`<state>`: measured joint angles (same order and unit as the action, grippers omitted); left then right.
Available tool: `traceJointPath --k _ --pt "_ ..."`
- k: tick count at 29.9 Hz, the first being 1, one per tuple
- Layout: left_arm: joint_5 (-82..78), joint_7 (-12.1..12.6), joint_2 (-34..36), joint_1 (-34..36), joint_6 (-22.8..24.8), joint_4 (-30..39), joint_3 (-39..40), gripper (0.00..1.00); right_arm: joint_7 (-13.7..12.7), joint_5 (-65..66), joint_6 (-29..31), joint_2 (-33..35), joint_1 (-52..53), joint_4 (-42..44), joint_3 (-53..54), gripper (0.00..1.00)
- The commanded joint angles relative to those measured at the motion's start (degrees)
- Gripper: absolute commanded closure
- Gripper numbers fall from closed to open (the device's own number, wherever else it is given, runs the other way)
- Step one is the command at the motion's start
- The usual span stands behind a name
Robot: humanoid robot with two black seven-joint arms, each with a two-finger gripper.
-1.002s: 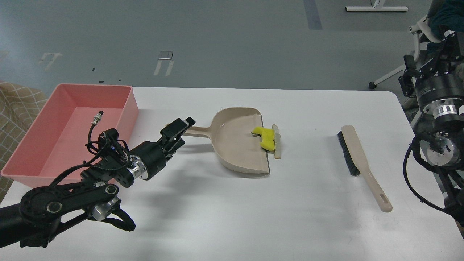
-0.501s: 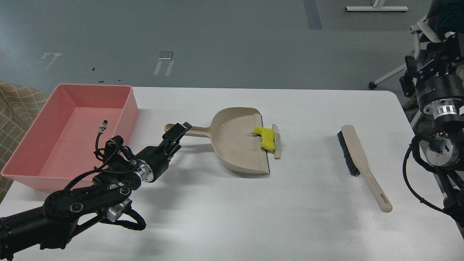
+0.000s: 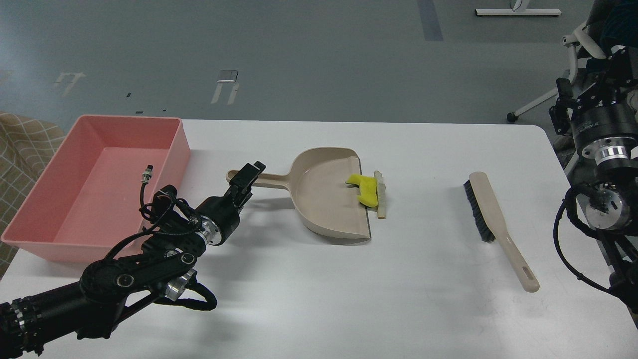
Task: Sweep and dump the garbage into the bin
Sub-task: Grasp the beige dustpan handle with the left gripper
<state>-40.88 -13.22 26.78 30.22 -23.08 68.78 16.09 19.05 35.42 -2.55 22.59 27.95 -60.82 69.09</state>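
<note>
The garbage lies at the mouth of a beige dustpan (image 3: 324, 199) in the middle of the table. A crumpled yellow scrap (image 3: 365, 189) sits just inside the lip, and a thin pale stick (image 3: 381, 195) lies along the lip beside it. The salmon-pink bin (image 3: 180, 149) stands at the far left and holds no garbage. My left gripper (image 3: 250, 172) is at the dustpan's handle (image 3: 271, 179), with its fingers apart on either side of it. My right gripper (image 3: 605, 75) is raised at the right edge. It is dark, and I cannot tell its fingers apart.
A beige hand brush (image 3: 491, 219) with dark bristles lies flat on the right half of the white table (image 3: 319, 299). A cable plug on my left arm (image 3: 147, 174) hangs in front of the bin. A chair base stands beyond the table's far right corner.
My left arm's wrist and elbow have dropped lower and shifted right, while the gripper stays at the dustpan handle. The dustpan, garbage, brush and right arm have not moved.
</note>
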Motion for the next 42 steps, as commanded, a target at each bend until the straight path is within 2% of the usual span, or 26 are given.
traceJointPath --k 1,6,7,11,13,15,17,18,19,23,32,37,40,42 --pt "-0.17 0.03 -0.85 0.27 -1.0 -1.01 0.61 0.09 -0.07 0.0 0.0 0.0 0.0 -0.09 -0.01 0.0" --pt "-0.17 0.03 -1.46 0.36 -1.0 -1.54 0.7 0.2 -0.07 0.0 0.0 0.0 -0.08 -0.09 0.6 0.0" --pt "-0.17 0.03 -1.73 0.36 -1.0 -1.63 0.7 0.28 0.02 0.0 0.0 0.0 -0.08 -0.09 0.6 0.0" --pt "-0.26 0.03 -1.99 0.36 -1.0 -2.24 0.7 0.41 -0.07 0.0 0.0 0.0 -0.08 -0.09 0.6 0.0" --pt "-0.26 0.03 -2.34 0.36 -1.0 -2.42 0.7 0.58 -0.07 0.0 0.0 0.0 -0.08 -0.09 0.6 0.0" --pt "-0.26 0.12 -2.43 0.45 -1.0 -2.42 0.7 0.7 0.02 0.0 0.0 0.0 -0.08 -0.09 0.6 0.0" --pt "-0.26 0.12 -2.43 0.45 -1.0 -2.42 0.7 0.77 -0.07 0.0 0.0 0.0 -0.17 -0.09 0.6 0.0" --pt "-0.34 0.12 -2.43 0.45 -0.91 -2.42 0.7 0.85 -0.07 0.0 0.0 0.0 -0.09 -0.09 0.6 0.0" --pt "-0.34 0.73 -2.43 0.45 -0.83 -2.42 0.7 1.0 -0.07 0.0 0.0 0.0 -0.08 -0.09 0.6 0.0" --pt "-0.34 2.76 -2.43 0.45 -0.83 -2.42 1.05 1.0 -0.07 0.0 0.0 0.0 -0.08 -0.09 0.6 0.0" --pt "-0.34 2.85 -2.34 1.24 -0.56 -2.33 2.37 1.0 -0.59 0.0 1.05 0.88 -0.08 -0.44 0.17 0.0" --pt "-0.17 2.85 -2.17 2.03 -0.56 -2.33 2.46 1.0 -3.4 0.0 3.77 7.99 -0.08 -2.19 -4.83 0.0" --pt "-0.17 2.85 -2.25 2.3 -0.56 -2.24 2.46 1.0 -5.95 0.09 5.45 15.44 0.0 -5.26 -11.76 0.0" --pt "-0.17 2.85 -2.43 2.3 -0.56 -2.25 2.46 1.0 -6.57 0.09 5.63 20.55 0.18 -8.34 -16.61 0.0"
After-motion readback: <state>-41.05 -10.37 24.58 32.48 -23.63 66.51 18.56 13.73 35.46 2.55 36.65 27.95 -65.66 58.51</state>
